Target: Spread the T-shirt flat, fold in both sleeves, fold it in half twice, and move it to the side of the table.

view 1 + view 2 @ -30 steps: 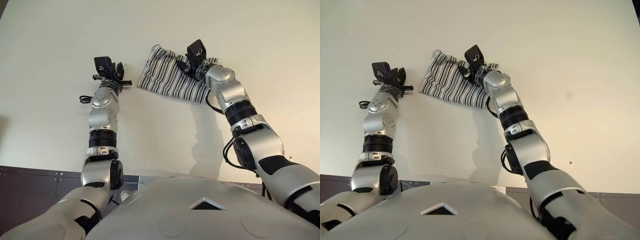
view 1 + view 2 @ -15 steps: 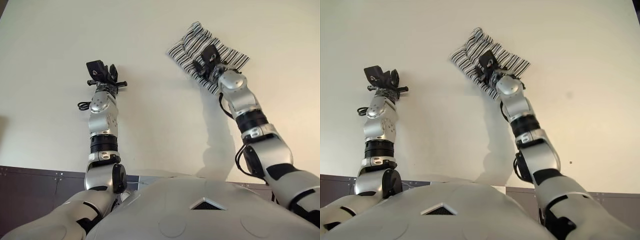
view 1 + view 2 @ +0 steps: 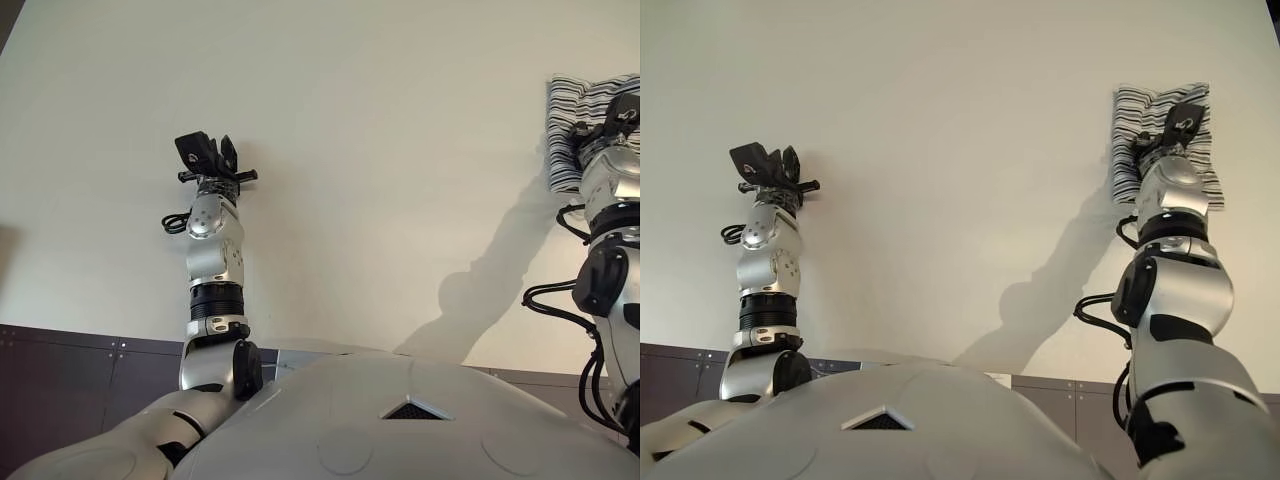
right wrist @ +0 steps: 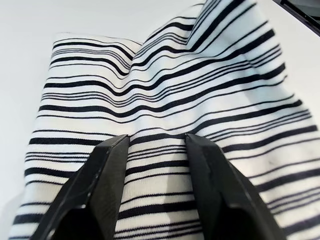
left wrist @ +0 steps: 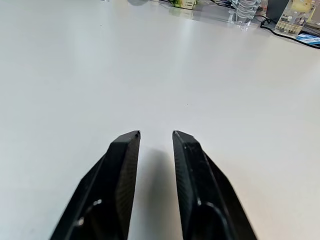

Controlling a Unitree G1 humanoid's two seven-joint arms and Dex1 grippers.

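The T-shirt (image 3: 1135,115) is a small folded bundle of black and white stripes, lying flat at the far right of the white table (image 3: 380,150). My right gripper (image 3: 1185,108) rests on top of it. In the right wrist view its fingers (image 4: 107,170) stand apart, open, pressed on the striped cloth (image 4: 165,75), with nothing pinched between them. My left gripper (image 3: 215,160) hovers over bare table on the left, far from the shirt. The left wrist view shows that gripper (image 5: 156,134) slightly open and holding nothing.
The table's dark front edge (image 3: 80,350) runs along the near side. Bottles and small clutter (image 5: 245,7) stand beyond the table's far edge. Bare tabletop lies between the two arms.
My right gripper has slid the folded shirt from the table's middle to its far right side. The left arm has stayed nearly in place.
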